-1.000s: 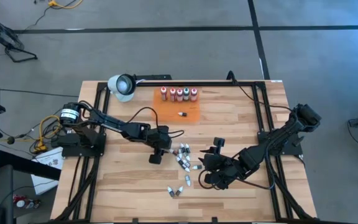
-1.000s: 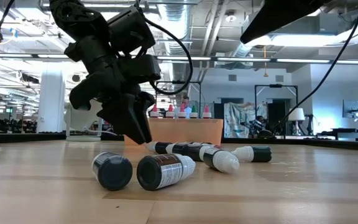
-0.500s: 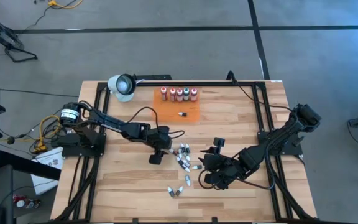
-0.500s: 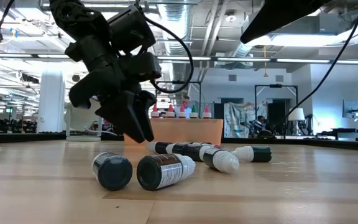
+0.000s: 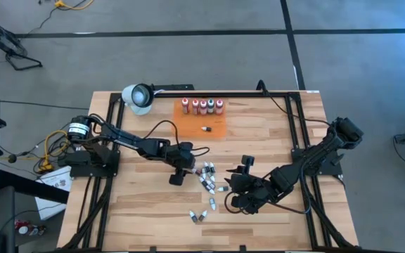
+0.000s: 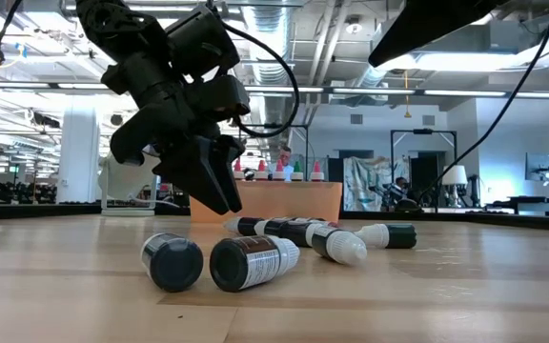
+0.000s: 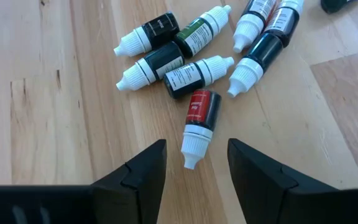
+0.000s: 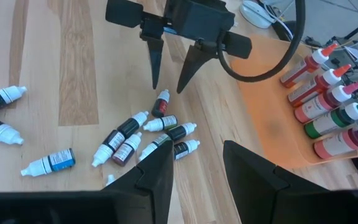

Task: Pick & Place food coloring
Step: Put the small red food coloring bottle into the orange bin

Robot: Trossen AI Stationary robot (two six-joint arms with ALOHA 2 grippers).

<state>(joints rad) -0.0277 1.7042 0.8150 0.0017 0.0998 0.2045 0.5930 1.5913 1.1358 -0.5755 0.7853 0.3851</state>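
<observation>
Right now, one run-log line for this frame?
stage: approach | left gripper: open above red-label vial, no contact | right gripper: open, waiting by pile | orange tray: one row of bottles

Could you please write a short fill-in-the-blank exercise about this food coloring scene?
1. The left gripper hovers with its fingers ____ above a small vial with a red label.
2. The flat orange rectangular tray holds a row of ____ upright white-capped bottles.
3. The loose vials on the wooden table are all lying ____.
4. The right gripper holds ____.

Missing words: open; five; down; nothing
</observation>
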